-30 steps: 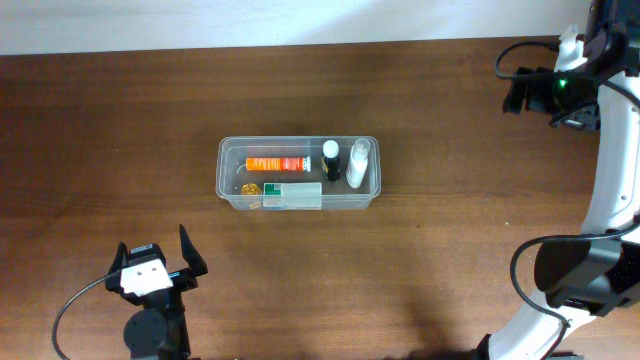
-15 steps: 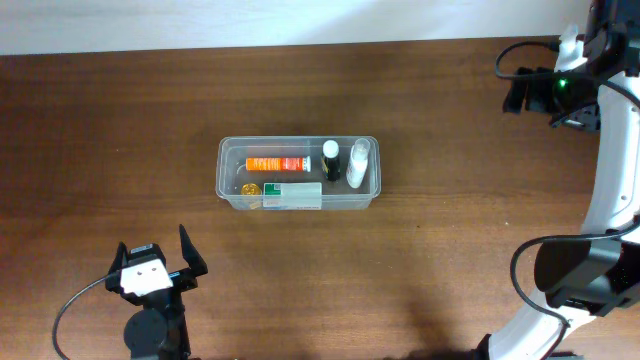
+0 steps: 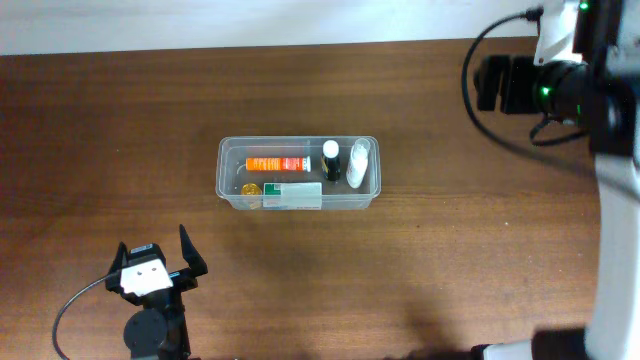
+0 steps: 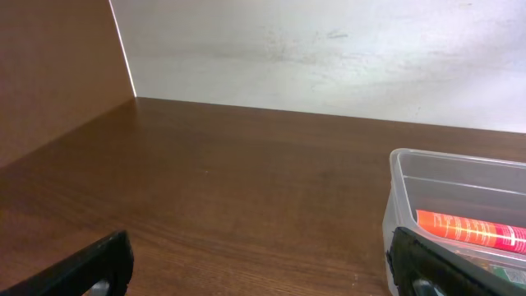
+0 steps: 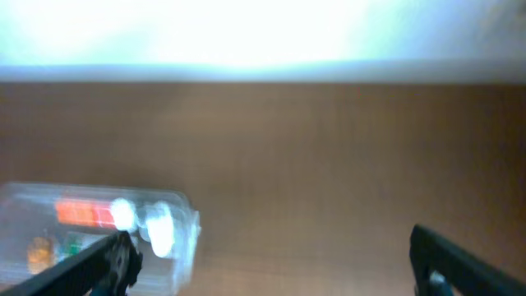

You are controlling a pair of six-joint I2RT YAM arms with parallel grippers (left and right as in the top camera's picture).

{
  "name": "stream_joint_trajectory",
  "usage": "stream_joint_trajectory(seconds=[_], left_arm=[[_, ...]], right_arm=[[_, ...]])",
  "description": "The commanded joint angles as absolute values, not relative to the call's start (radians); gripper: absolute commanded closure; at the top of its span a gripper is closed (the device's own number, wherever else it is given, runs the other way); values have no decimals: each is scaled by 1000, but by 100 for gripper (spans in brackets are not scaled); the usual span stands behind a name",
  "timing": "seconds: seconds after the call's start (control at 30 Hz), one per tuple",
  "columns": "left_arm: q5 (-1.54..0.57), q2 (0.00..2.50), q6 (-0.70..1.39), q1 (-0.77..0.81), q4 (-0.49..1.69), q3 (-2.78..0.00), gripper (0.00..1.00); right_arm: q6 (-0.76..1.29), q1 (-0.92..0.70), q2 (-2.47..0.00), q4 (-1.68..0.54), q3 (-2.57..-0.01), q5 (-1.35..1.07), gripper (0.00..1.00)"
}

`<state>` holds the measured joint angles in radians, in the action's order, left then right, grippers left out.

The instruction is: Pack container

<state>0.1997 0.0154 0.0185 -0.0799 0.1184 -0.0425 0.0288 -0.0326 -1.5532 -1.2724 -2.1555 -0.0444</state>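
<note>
Overhead, I have the container (image 3: 222,178) sitting mid-table, holding an orange tube (image 3: 277,163), a black bottle with a white cap (image 3: 331,160), a white bottle (image 3: 358,163), a white-and-green carton (image 3: 293,195) and a small gold piece (image 3: 250,188). My left gripper (image 3: 153,243) sits at about 7 o'clock from it, well apart, fingers spread and empty. My right gripper (image 5: 271,267) is at roughly 2 o'clock, also well apart, its fingers spread wide around nothing.

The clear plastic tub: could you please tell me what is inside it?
The clear rectangular plastic tub holds an orange tube, a black bottle with a white cap, a white bottle, a white-and-green carton and a small gold round item. Anything beneath the carton is hidden.
</note>
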Motion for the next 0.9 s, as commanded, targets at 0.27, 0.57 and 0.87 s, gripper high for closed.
stream_joint_trajectory(seconds=[0.27,0.57,0.87], left_arm=[[206,5,2,-76,112,-32,0],[206,5,2,-76,112,-32,1],[206,5,2,-76,112,-32,1]], right_arm=[[31,-104,-1001,-402,-1329,-49,2],[31,-104,-574,-9,-692,-103,2],[35,-104,-251,231,-234,-152,2]])
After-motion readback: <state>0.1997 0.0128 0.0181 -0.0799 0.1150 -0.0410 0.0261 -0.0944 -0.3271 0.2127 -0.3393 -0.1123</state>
